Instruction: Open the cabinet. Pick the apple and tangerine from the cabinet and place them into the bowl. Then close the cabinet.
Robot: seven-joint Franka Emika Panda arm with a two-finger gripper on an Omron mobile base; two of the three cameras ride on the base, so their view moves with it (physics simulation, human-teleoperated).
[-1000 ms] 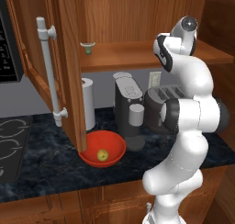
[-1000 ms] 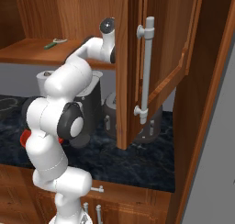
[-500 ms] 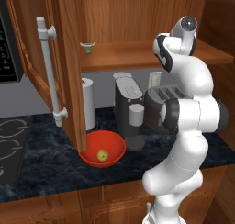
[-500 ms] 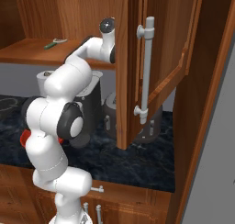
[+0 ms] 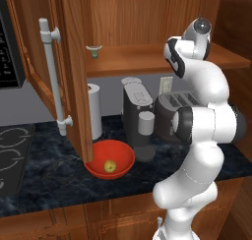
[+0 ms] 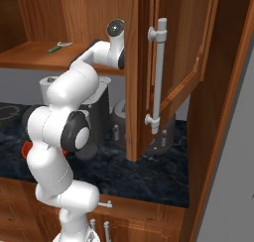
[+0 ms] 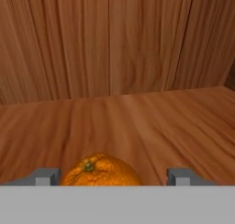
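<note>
Inside the cabinet (image 5: 147,17), on its wooden shelf (image 7: 137,122), the tangerine (image 7: 101,171) sits between the hand's (image 7: 111,176) wide-open fingertips (image 7: 46,176), not gripped. Apple (image 5: 110,165) is down in the red bowl (image 5: 125,158) on the desk (image 5: 54,177).

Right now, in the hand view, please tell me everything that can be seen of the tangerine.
The tangerine is a small round fruit, bright orange, with dimpled peel and a small green stem scar facing up. Its lower part is hidden behind the grey body of the hand. It rests on the wooden shelf of the cabinet, in front of the wooden back wall. It lies between the two fingertips of the end effector, nearer the left one; no contact is visible.
</note>
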